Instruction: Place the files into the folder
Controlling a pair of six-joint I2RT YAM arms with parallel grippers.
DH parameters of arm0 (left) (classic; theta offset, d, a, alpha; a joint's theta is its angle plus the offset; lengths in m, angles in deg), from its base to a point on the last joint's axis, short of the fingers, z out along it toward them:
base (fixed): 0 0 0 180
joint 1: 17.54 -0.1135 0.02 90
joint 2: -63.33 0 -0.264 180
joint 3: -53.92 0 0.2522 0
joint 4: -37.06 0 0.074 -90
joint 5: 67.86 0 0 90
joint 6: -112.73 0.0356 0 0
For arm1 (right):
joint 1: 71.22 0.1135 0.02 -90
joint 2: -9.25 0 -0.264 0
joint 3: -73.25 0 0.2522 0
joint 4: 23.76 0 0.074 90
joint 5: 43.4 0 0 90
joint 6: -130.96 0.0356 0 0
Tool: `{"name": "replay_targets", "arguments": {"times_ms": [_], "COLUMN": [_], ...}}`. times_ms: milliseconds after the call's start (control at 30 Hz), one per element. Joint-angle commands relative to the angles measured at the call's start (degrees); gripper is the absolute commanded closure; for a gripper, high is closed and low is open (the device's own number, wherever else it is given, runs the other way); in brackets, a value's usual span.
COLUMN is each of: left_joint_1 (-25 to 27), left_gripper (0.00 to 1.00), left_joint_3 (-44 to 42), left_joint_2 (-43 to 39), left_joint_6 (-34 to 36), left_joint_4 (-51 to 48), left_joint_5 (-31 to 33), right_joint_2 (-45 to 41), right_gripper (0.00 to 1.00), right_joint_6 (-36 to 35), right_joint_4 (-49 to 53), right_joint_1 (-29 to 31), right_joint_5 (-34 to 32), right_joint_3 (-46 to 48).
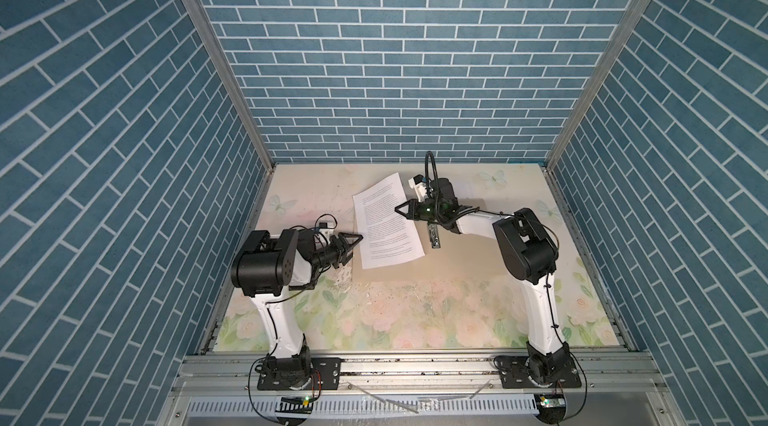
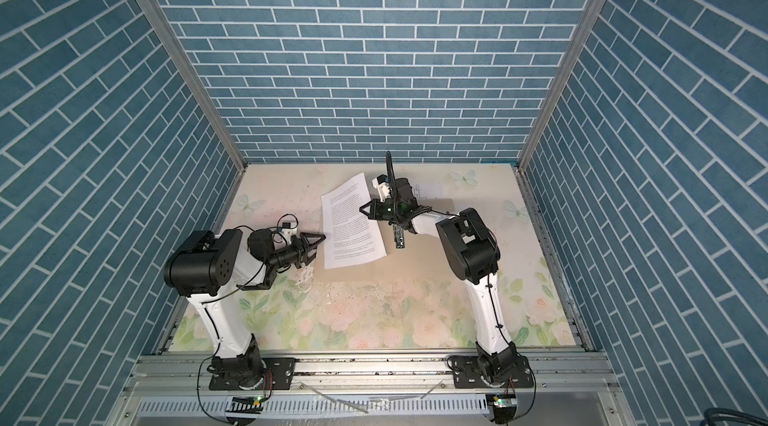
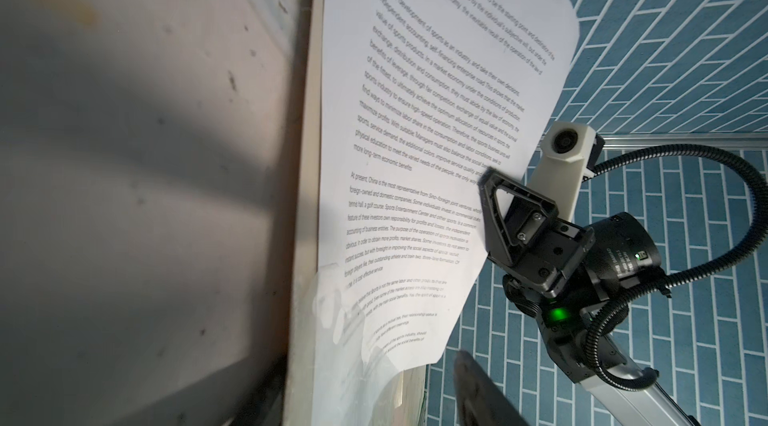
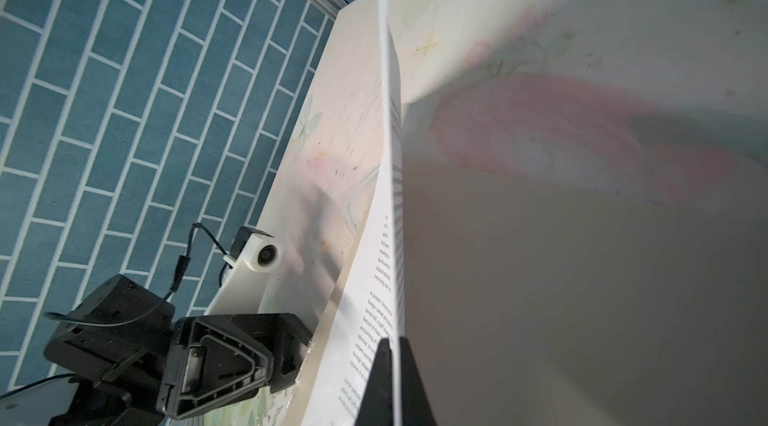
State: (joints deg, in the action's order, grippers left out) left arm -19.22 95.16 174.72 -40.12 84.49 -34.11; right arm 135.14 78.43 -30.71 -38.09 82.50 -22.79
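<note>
The folder (image 1: pixel 457 261) lies flat near the middle of the desk (image 1: pixel 415 320), toward its far edge. The text sheet (image 1: pixel 386 228) sits over the folder's left half. Its left edge is down along the folder's left edge and its right edge is lifted off the card. The right gripper (image 1: pixel 400 210) is clenched on that raised right edge. In the right wrist view the paper runs edge-on straight between its fingers (image 4: pixel 376 378).

The left gripper (image 1: pixel 353 248) sits low at the folder's left edge, just beside the sheet's near-left corner. Its jaws stand apart with nothing seen clamped between them, though the left wrist view is too blurred there to tell whether a finger touches the card.

The drawing sheet (image 2: pixel 424 192) shows only faintly, flat on the desk behind the right gripper, by the folder's far edge and mostly hidden.
</note>
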Motion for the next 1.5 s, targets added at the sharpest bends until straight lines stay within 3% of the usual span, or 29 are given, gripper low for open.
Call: {"name": "replay_targets", "arguments": {"times_ms": [0, 567, 1033, 1467], "left_joint_1": [0.18, 0.18, 0.18, 0.46], "left_gripper": [0.39, 0.39, 0.39, 0.39], "left_joint_3": [-1.11, -2.31, -3.24, -4.7], "left_joint_2": [1.63, 1.95, 3.83, 3.96], "left_joint_6": [0.06, -1.5, -4.21, -4.99], "left_joint_4": [-1.99, 0.27, 5.84, 7.96], "left_joint_5": [1.05, 1.71, 1.49, 2.42], "right_joint_2": [-2.66, -4.58, -5.52, -4.69], "right_gripper": [1.0, 1.0, 1.0, 1.0], "right_joint_6": [0.25, 6.57, 6.03, 12.18], "right_joint_4": [3.08, 5.63, 14.12, 8.85], "right_joint_1": [0.48, 2.64, 2.64, 3.52], "right_joint_5": [-1.39, -8.88, -13.16, -13.88], "right_joint_3": [1.31, 4.05, 2.91, 4.63]}}
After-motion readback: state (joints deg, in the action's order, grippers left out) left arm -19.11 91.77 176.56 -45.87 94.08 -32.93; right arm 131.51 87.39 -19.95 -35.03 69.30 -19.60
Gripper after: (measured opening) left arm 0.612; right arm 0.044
